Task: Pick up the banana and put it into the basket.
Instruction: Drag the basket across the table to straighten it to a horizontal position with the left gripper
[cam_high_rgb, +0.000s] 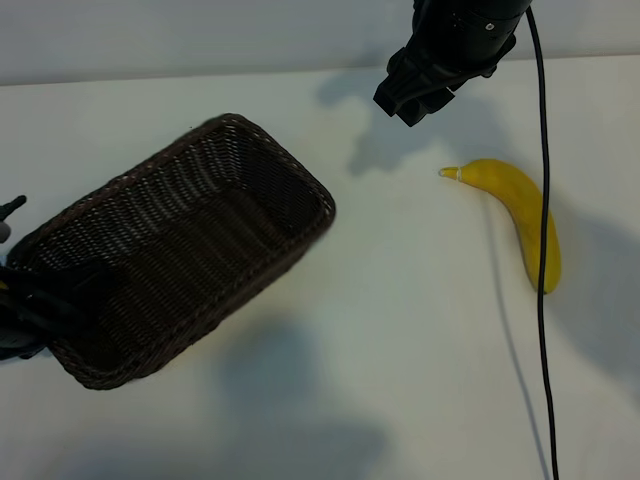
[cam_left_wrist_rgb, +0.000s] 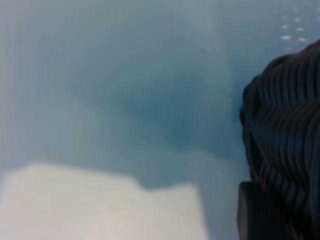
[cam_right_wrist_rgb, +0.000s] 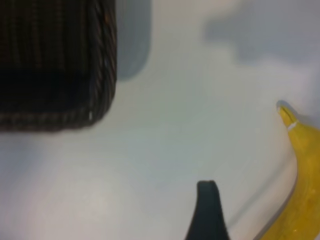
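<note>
The yellow banana (cam_high_rgb: 520, 215) lies on the white table at the right, pale stem tip pointing left; it also shows in the right wrist view (cam_right_wrist_rgb: 302, 190). The dark-brown wicker basket (cam_high_rgb: 190, 250) rests on the table at the left and throws a shadow beside it. My left gripper (cam_high_rgb: 40, 295) is shut on the rim at the basket's left corner; one finger (cam_left_wrist_rgb: 252, 215) presses against the weave (cam_left_wrist_rgb: 285, 130). My right gripper (cam_high_rgb: 410, 100) hovers open over the table's far side, up and left of the banana, holding nothing. Only one of its fingers (cam_right_wrist_rgb: 207, 210) is in view.
A black cable (cam_high_rgb: 543, 330) hangs from the right arm and crosses over the banana. White tabletop (cam_high_rgb: 400, 300) lies between basket and banana. The basket's corner (cam_right_wrist_rgb: 95, 100) appears in the right wrist view.
</note>
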